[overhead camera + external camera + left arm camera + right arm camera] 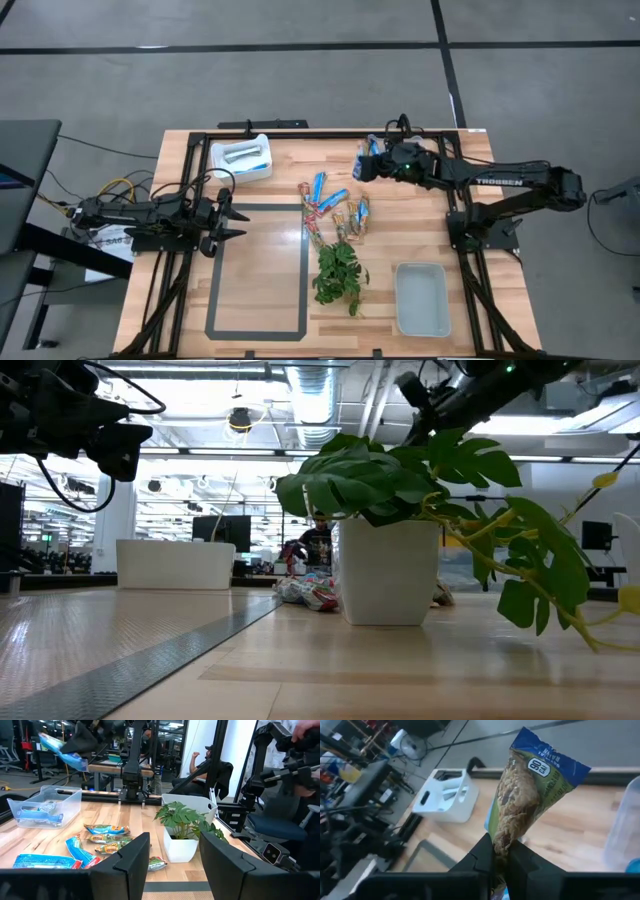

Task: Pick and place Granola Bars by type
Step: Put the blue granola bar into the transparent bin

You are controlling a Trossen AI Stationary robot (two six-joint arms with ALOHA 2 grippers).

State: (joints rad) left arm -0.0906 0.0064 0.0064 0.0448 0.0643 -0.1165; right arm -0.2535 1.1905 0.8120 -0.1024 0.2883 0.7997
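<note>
Fingers of the left gripper [238,222] were spread apart, holding nothing, hovering over the left edge of the gray taped rectangle [256,270] on the table [190,160]. Just beyond it, at the far left, the white bin [241,160] held a few mostly silver-wrapped bars [243,156]. In the middle of the table lay the loose pile of granola bars [335,210], blue-and-white and red ones, with tan ones just beside them toward the right. The green plant [338,272] in its white pot [388,570] stood just near of the pile. The gray bin [421,297] sat at the near right, well apart from the pile. The right gripper [501,849] was raised above the far side of the table, fingers pinched on one blue-and-tan bar [525,795], which stuck up clear of the surface.
</note>
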